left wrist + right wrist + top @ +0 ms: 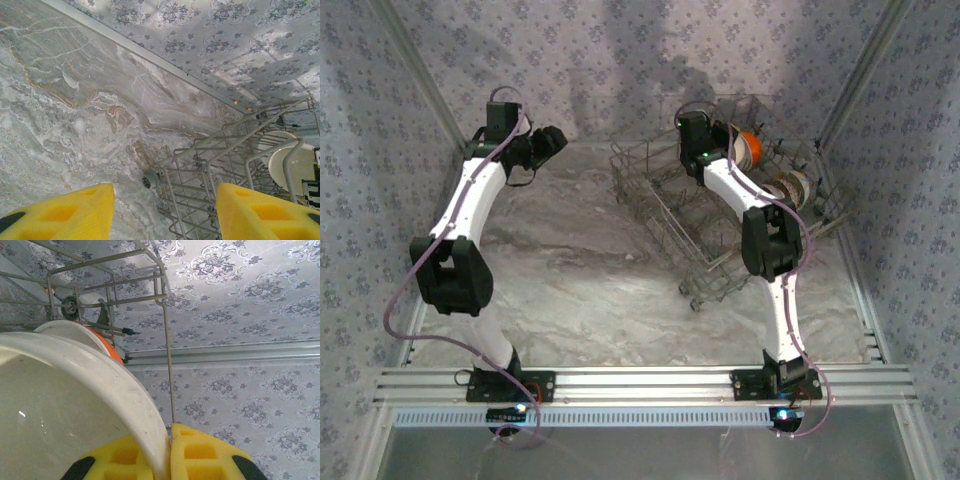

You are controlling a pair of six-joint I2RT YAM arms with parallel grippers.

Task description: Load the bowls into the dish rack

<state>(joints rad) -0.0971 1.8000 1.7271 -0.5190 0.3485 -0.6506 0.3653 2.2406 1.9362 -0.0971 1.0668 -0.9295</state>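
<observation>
Table top (580,290) I'm working over: grey marble-look sheet with brownish veins, wrinkled in places. Floral-print grey covering on the far wall (620,60) and on both side walls. Aluminium post (420,75) slants up the far-left corner, and a matching post (860,70) the far-right. Double aluminium rail (650,385) runs across the near edge, with a slotted strip (650,416) just nearer. Short side rail (868,325) lies along the right edge. From my left wrist, a metal strip (150,56) sits where table meets wall. From my right wrist, an aluminium channel (225,356) crosses the print.
</observation>
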